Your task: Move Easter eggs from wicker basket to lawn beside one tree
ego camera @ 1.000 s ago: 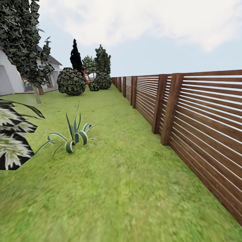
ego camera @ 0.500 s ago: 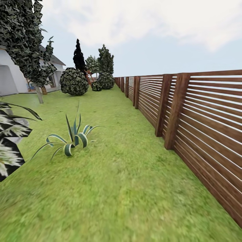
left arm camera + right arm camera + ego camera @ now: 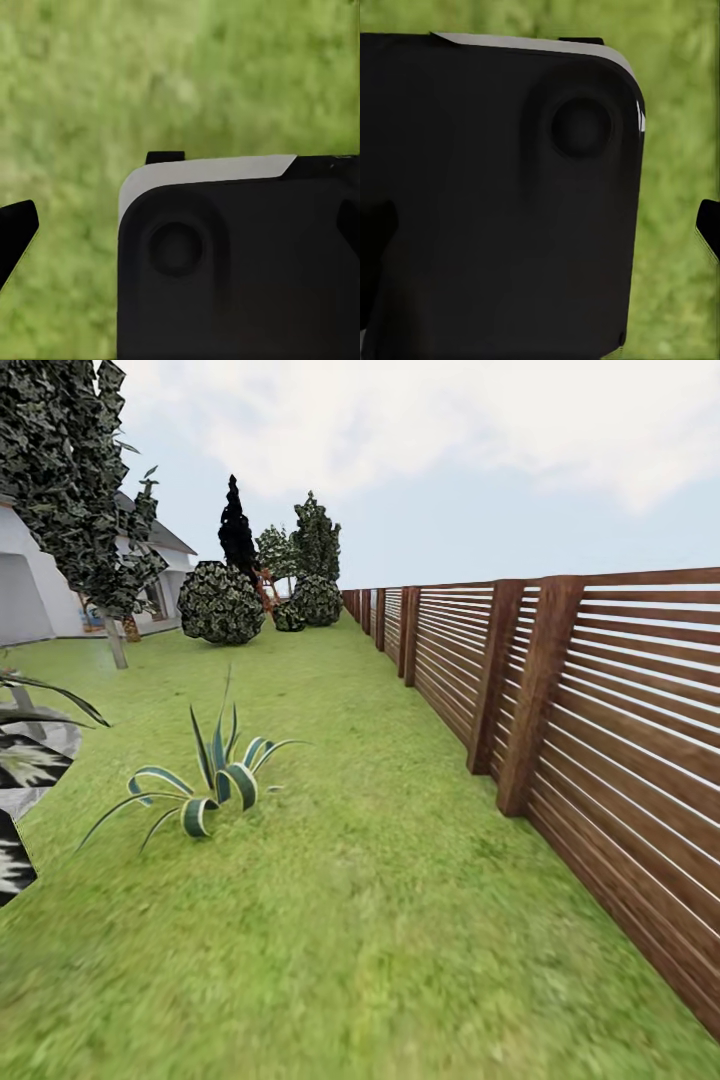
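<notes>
Neither eggs nor basket appear here, only the lawn [image 3: 380, 880] under each end effector, whose state I cannot tell; the eggs are probably light, smooth and slippery, best held across the middle.

Cam moved fwd along fence [image 3: 600, 690]; spiky plant [image 3: 205, 785] nearer.

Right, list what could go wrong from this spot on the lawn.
1. The wooden fence runs close along the right; drifting that way could scrape the base or an arm.
2. The striped spiky plant sits low in the lawn ahead-left and could be run over.
3. Several plants look alike: the pale-trunked tree stands far left, but the black tree and round bushes could be mistaken for it.
</notes>
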